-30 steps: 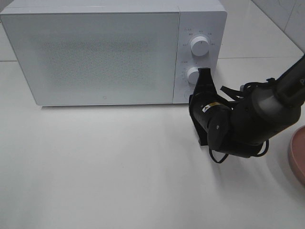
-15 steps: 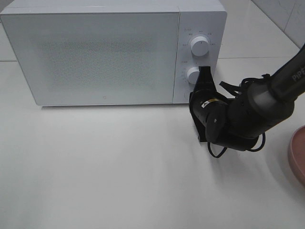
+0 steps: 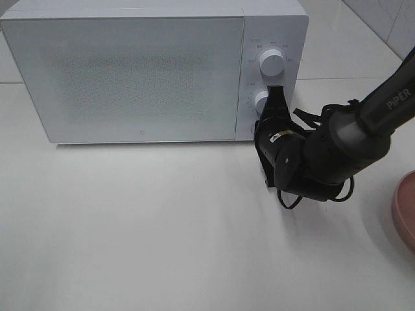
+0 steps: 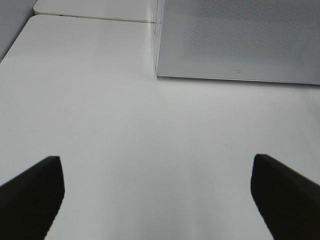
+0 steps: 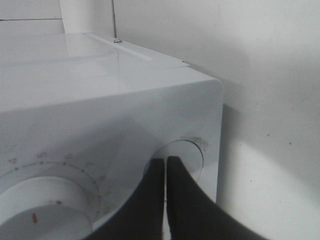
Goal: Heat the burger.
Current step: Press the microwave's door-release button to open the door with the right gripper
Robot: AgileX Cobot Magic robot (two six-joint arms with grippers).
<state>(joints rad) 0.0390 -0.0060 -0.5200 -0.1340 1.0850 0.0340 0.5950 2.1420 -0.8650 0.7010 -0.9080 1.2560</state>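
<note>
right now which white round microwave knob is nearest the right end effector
The lower white round knob: the shut right end effector partly covers it; the upper knob shows whole.

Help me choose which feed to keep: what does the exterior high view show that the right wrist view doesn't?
Only the exterior high view shows the closed door, the pink plate at that view's right edge, and the right arm. Only the right wrist view shows the two fingers pressed together and a small screw on the casing. Both show the microwave, its control panel and the shut right hand at it.
</note>
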